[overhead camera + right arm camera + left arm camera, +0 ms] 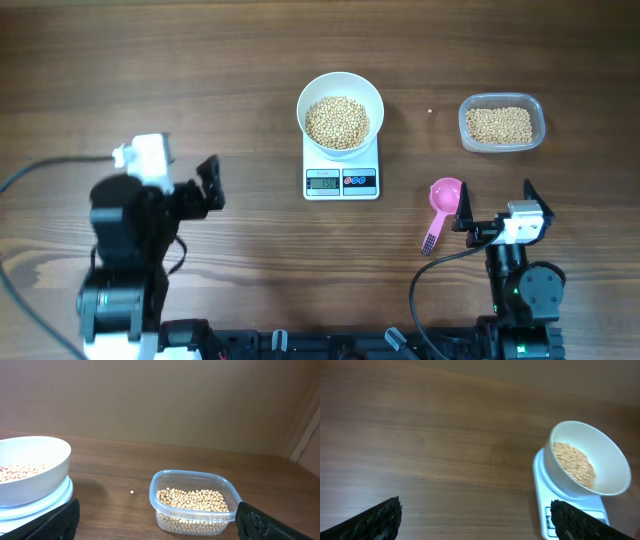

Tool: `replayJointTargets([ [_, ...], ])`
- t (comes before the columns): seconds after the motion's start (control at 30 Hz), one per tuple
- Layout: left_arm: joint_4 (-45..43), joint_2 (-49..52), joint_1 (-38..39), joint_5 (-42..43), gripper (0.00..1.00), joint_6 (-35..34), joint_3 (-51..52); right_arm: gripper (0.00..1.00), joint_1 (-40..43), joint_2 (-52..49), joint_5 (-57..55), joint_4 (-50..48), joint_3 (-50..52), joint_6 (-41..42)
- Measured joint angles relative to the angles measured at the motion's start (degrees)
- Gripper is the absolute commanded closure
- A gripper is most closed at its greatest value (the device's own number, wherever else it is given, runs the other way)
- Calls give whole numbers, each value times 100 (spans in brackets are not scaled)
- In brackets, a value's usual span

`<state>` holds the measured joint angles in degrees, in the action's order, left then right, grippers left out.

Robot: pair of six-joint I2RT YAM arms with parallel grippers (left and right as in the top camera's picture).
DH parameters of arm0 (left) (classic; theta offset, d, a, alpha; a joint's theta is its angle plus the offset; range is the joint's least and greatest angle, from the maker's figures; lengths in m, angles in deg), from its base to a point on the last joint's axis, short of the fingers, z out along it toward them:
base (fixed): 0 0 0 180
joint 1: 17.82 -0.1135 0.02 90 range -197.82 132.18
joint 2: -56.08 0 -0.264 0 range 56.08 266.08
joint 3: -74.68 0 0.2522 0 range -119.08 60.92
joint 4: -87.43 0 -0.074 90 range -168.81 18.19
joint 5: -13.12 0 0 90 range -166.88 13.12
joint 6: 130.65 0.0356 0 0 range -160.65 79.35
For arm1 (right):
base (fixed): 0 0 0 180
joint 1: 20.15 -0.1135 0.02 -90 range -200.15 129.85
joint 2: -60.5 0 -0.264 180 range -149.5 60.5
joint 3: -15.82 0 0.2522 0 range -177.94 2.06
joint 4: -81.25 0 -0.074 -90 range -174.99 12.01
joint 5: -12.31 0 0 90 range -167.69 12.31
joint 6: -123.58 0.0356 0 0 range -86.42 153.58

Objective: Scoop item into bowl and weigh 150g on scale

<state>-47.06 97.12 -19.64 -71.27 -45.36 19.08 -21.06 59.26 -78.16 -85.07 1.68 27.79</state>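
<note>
The bowl [340, 98] of beans [337, 121] sits on the scale [341, 181] toward the counter's far edge. The left gripper [205, 190] and right gripper [497, 205] are released and empty, and the scoop [443, 200] lies beside the right one. Scooping seems done; next, check the reading.

Both arms are black. The left arm [125, 235] has a white block [147, 158] beside the left hand [212, 183] and a thin cable [40, 170] trailing left. The right arm [530, 290] has a white box [525, 222], a small green light [517, 292] and a looping black cord [425, 275].

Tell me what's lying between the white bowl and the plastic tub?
Only one stray bean, clearest in the right wrist view; the overhead view shows it too.
</note>
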Motion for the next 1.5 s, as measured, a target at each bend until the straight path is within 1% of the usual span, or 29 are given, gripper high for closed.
replayJointTargets([
  [0.2, -72, -1145, -378, 26, 0, 17, 778, 0, 0, -2, 0, 0, 0, 0],
  [0.47, -240, -2789, -393, 24, 0, 20, 1801, 0, 0, -4, 0, 2, 0, 0],
  [0.67, -723, -3821, -393, -63, 0, 20, 2505, 0, 0, -4, 0, 0, 0, 0],
  [0.87, -1493, -4024, -393, -131, 0, 20, 3034, 0, 0, -4, 0, 0, 0, 0],
  [0.97, -2144, -4026, -393, -192, 0, 22, 3333, 0, 0, -4, 0, 2, 0, 0],
  [1.03, -2358, -4026, -393, -243, 0, 22, 3464, 0, 0, -4, 0, 0, 0, 0],
  [1.37, -3165, -4026, -393, -286, 0, -61, 3943, 0, 0, -4, 0, 0, 0, 0],
  [1.5, -3145, -4024, -393, -299, 0, -262, 4079, 0, 0, -4, 0, 2, 0, 0],
])
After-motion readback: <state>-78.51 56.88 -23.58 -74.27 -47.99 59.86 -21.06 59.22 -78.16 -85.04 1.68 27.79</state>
